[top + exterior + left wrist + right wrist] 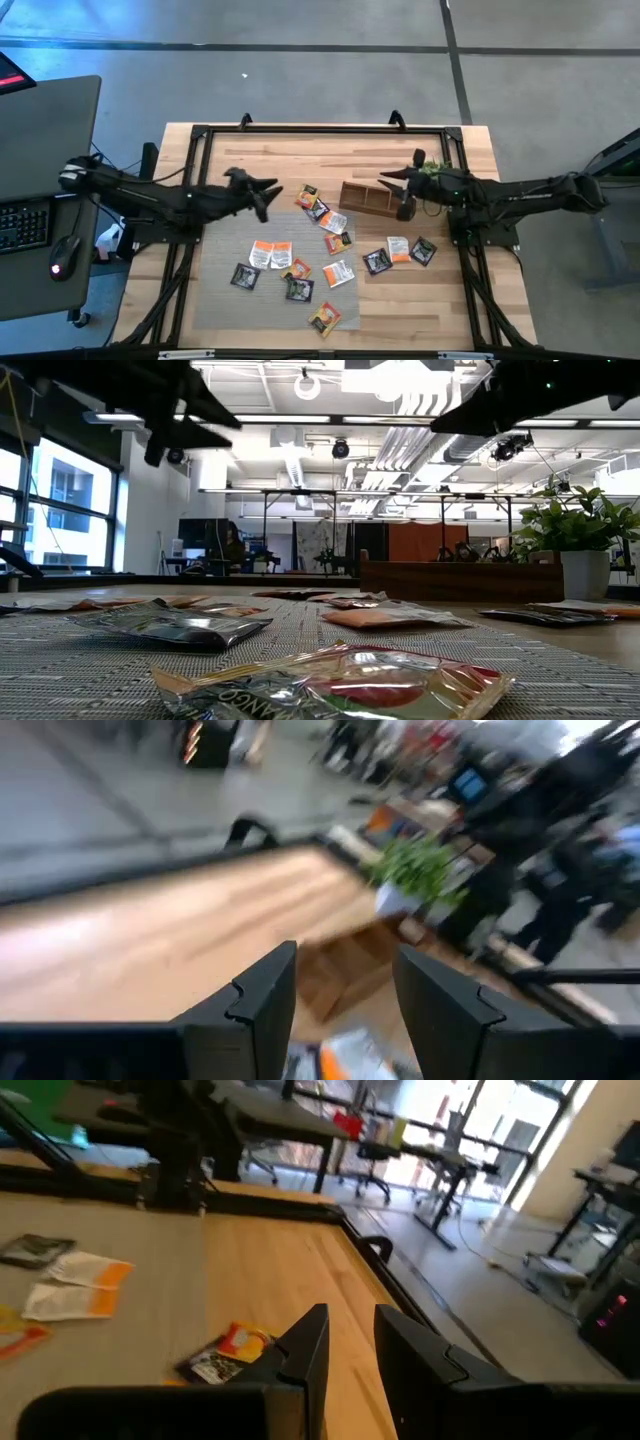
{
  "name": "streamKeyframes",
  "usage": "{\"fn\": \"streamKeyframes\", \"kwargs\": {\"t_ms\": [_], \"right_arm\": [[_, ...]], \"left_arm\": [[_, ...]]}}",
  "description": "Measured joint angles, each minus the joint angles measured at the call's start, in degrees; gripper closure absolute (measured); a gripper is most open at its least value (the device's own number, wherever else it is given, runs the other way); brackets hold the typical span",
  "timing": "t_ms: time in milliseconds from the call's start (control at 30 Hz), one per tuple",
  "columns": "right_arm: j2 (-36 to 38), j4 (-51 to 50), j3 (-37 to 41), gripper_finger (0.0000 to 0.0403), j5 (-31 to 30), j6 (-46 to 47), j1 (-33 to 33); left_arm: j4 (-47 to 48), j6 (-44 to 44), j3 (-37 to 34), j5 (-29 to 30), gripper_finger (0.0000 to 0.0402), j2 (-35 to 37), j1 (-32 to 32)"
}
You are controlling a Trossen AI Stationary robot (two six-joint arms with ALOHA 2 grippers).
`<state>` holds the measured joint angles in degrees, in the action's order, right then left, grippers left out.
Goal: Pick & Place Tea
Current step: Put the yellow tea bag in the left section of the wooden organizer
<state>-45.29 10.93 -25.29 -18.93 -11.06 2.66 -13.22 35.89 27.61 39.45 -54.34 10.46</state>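
The tea sachets (300, 262) lie scattered flat over the grey woven mat (215, 300) in the middle of the wooden table (300, 160). Two white ones with orange print sit side by side near the mat's centre (271, 255), a black one (245, 276) lies just to their left, and an orange one (325, 317) lies nearest the table's near edge. A few more spread rightward off the mat onto bare wood, ending with a black sachet (423, 250) on the right. Two sachets lie farther back (312, 201), close to the left end of the long wooden tray (372, 197).

The tray lies right of centre, toward the far side, with a small green plant (436, 168) in a white pot just beyond its right end.

The left gripper (268, 192) hangs above the table left of the far sachets, its fingers (262, 995) partly open and holding nothing. The right gripper (385, 181) hovers over the tray's right part; its fingers (306, 1348) stand a narrow gap apart with nothing between them.

In the low view, a crinkled clear-wrapped sachet (335, 682) fills the foreground, the tray (455, 581) and plant (578, 525) behind it to the right.

Left of the table stands a dark desk (45, 140) with a keyboard (22, 224) and mouse (64, 255).
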Motion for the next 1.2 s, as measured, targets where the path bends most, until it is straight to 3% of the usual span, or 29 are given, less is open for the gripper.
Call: {"fn": "streamKeyframes", "kwargs": {"t_ms": [67,233,367,533,633,733,1033,1200], "right_arm": [[-0.1,-1.7,-0.7,0.0323,-1.7,-0.7,0.0],[0.3,-1.6,-0.7,0.0323,-3.5,-1.5,0.0],[0.3,2.5,-0.7,0.0323,-3.4,-4.4,0.0],[0.4,7.7,-0.7,0.0323,-3.5,-11.6,0.0],[0.6,7.5,-0.7,0.0323,-4.2,-13.7,0.0],[0.7,6.9,-0.7,0.0323,-6.2,-14.0,0.0],[0.7,5.5,-0.7,0.0323,-7.7,-13.2,0.0],[0.7,4.3,-0.7,0.0323,-7.6,-10.8,0.0]], "left_arm": [[1.5,4.5,1.4,0.2,0.0236,-4.0,0.0],[-0.2,3.3,3.8,1.4,0.0236,-12.2,-3.0],[-0.7,3.4,6.2,-7.0,0.0236,-18.7,-10.1],[-0.3,0.8,10.7,-11.8,0.0236,-30.1,-17.9],[-0.1,0.6,13.9,-20.6,0.0236,-36.1,-20.7],[0.6,1.4,17.8,-24.8,0.0236,-41.1,-22.3],[24.8,3.8,31.0,-28.2,0.0236,-50.8,-23.6],[25.6,3.4,33.9,-27.5,0.0236,-53.9,-23.6]]}}
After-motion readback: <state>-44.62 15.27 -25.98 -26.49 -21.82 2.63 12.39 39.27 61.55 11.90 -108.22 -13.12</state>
